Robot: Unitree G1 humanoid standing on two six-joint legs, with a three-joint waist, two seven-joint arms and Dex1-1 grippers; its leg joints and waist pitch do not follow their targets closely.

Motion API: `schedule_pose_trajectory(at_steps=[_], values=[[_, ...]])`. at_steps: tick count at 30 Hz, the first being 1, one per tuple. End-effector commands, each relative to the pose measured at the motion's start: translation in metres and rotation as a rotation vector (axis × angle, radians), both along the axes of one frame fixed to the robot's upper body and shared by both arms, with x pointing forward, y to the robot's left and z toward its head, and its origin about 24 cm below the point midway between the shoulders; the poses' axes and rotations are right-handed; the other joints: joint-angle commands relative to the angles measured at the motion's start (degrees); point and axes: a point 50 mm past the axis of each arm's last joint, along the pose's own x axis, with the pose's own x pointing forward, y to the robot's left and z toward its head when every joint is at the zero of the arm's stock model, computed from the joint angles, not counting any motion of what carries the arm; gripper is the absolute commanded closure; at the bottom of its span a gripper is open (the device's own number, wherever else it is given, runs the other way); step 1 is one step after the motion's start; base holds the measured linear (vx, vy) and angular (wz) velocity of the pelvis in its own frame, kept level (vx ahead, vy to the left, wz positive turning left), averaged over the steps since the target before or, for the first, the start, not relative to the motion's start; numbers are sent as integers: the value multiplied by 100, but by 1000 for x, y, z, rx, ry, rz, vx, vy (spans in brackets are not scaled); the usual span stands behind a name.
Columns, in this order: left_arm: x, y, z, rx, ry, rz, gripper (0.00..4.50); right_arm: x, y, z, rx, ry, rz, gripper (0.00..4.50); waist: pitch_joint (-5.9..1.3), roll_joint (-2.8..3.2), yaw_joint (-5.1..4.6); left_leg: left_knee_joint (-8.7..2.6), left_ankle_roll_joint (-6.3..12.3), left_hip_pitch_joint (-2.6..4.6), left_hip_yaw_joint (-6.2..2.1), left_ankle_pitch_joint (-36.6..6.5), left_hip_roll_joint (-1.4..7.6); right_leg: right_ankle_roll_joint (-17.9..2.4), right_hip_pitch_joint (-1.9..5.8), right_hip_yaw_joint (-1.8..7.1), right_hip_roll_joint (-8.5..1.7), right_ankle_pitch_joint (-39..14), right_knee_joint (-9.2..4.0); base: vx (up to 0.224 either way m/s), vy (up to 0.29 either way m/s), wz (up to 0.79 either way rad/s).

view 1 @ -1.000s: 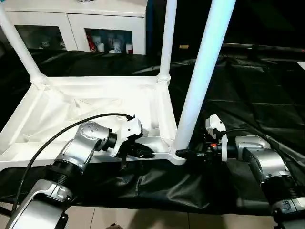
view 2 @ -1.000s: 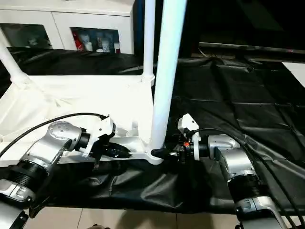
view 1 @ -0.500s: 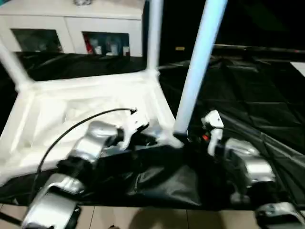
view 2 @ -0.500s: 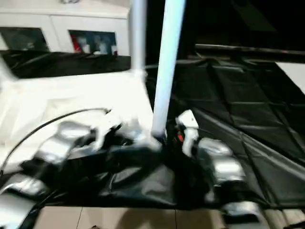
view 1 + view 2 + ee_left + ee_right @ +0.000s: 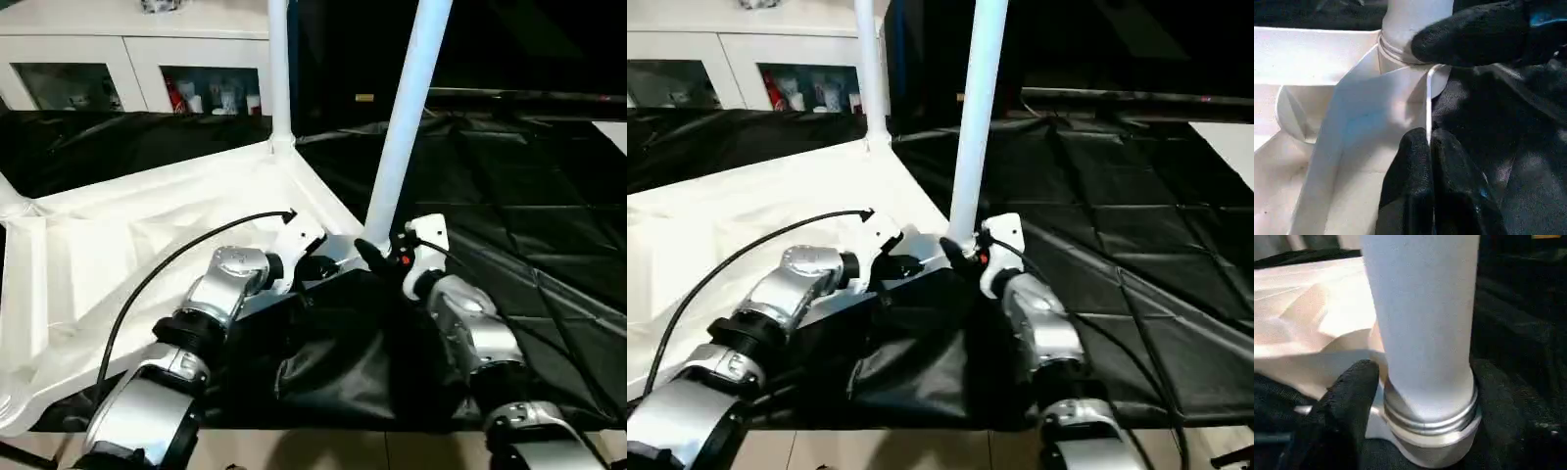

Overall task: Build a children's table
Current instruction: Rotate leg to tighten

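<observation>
The children's table (image 5: 118, 245) lies upside down on black cloth, its ribbed white underside facing up. The near leg (image 5: 407, 108) stands in the near right corner socket, and a second leg (image 5: 278, 69) rises from the far corner. My left gripper (image 5: 318, 266) is shut on the thin rim beside that near corner; the left wrist view shows its fingertips (image 5: 1415, 161) pinching the edge. My right gripper (image 5: 377, 257) stands open around the near leg's base (image 5: 1425, 357), one finger (image 5: 1347, 401) close beside the collar.
A white glass-door cabinet (image 5: 127, 59) stands behind the table. The black cloth (image 5: 509, 176) spreads flat to the right and bunches up (image 5: 333, 362) in front of the near corner. Pale floor (image 5: 294, 450) shows at the near edge.
The tabletop has swung round: its near right corner has moved away from me, both arms reaching out with it. The cloth has bunched in front. The right gripper's jaws are about as wide open as before.
</observation>
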Motion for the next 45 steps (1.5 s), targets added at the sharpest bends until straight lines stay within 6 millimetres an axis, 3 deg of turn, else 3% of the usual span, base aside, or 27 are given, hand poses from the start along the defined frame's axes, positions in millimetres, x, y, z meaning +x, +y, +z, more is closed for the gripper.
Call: schedule_pose_trajectory(at_steps=[1,5,9,13,18,28,40,45], values=[[-6,-15,10,-39,-38,-153,450,-9,15,-2,-10,32,228,93,-337,-41,22,-344,302,41,-102,-1373,159,-1222,285,159,-366,-1045,-473,0,0,0],[-11,-3,9,-29,-21,-214,450,-13,-5,4,-41,26,328,93,-349,-43,30,-313,391,34,-80,-1240,169,-1376,297,153,-368,-749,-440,0,0,0],[-23,13,9,-26,19,-342,450,-27,-25,12,-75,45,553,93,-340,-32,79,-308,446,39,-58,-1219,206,-1456,285,133,-348,-672,-419,0,0,0],[-29,30,10,12,32,-403,450,-38,-41,19,-100,100,680,93,-310,-53,119,-332,363,66,-60,-1464,228,-1361,254,133,-361,-1216,-462,0,0,0],[-34,36,11,13,48,-438,450,-41,-43,21,-108,103,721,93,-316,-42,174,-341,243,79,-66,-1434,240,-1307,225,142,-371,-1293,-449,0,0,0],[-39,34,12,7,47,-459,450,-35,-30,29,-100,12,714,93,-335,-60,190,-321,271,64,-53,-1217,223,-1338,234,137,-359,-954,-409,0,0,0],[-38,33,11,10,44,-438,450,-38,-31,23,-98,55,729,201,-350,-66,204,-298,320,52,-54,-1062,213,-1324,251,134,-360,-828,-389,0,0,0],[-24,28,10,14,-1,-287,450,-36,-24,13,-19,76,599,232,-332,-95,199,-300,282,56,-53,-1167,206,-1294,236,133,-363,-1051,-415,0,0,0]])
